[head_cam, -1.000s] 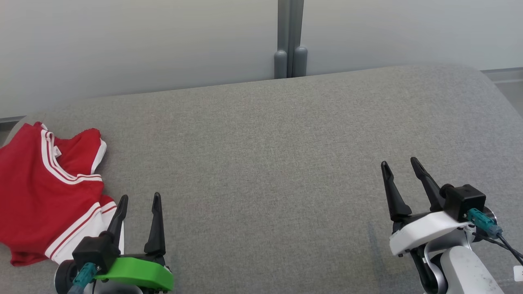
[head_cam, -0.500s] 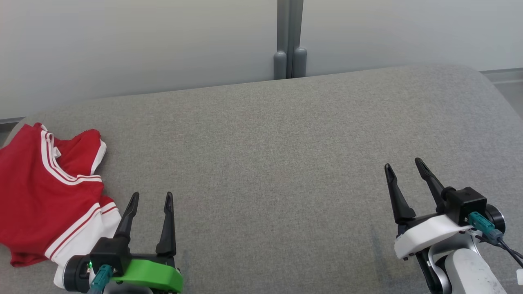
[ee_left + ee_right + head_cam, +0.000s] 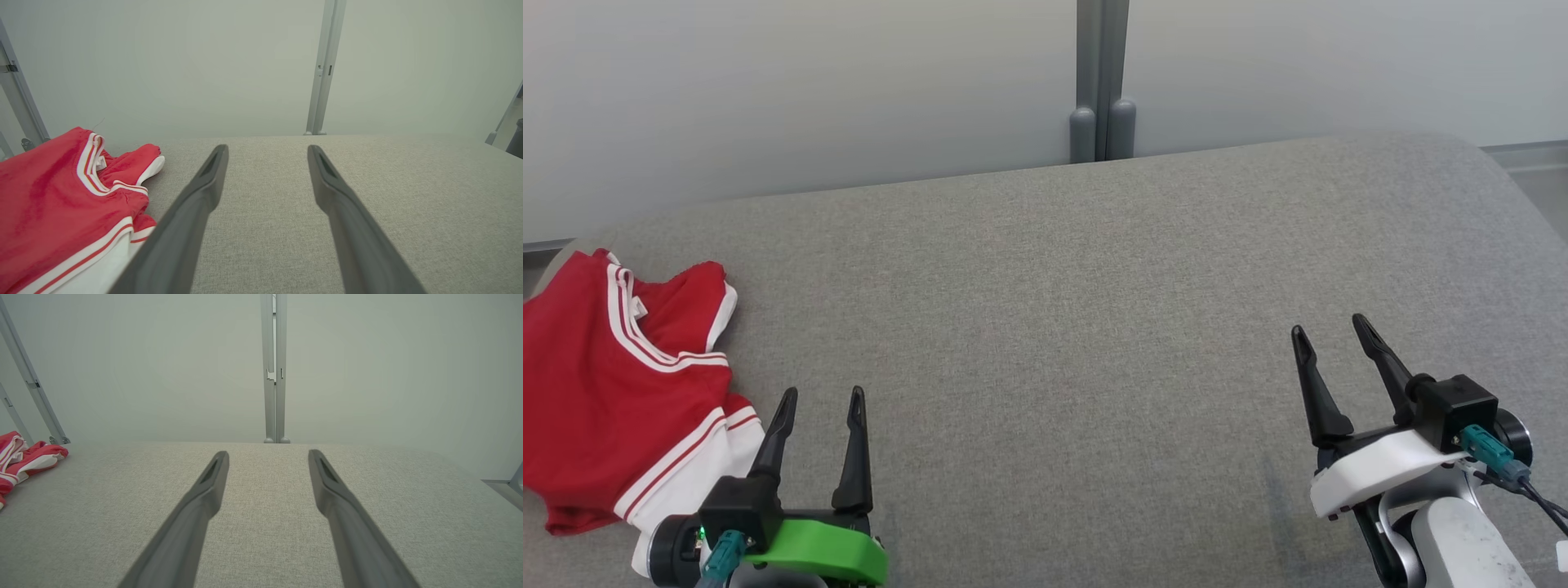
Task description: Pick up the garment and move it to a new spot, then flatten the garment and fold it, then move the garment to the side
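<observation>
Left hand (image 3: pixel 822 392) at seven o'clock and right hand (image 3: pixel 1328 325) at five hover spread, empty. Red shirt (image 3: pixel 605 384) lies crumpled at nine o'clock on the grey desk (image 3: pixel 1045 327), beside the left hand. Likely soft, light and floppy; pinch its striped hem (image 3: pixel 678 472).

The left tool (image 3: pixel 822 393) has slid slightly right, away from the garment (image 3: pixel 605 384).

Robot test cell or lab booth, not a home. I'm facing a wide padded table covered in grey fabric (image 3: pixel 1094 286), boxed in by plain pale partition panels (image 3: pixel 809 82) that meet at a grey metal post (image 3: pixel 1103 73). Slanted metal frame struts (image 3: pixel 32 384) brace the panels at the side.
</observation>
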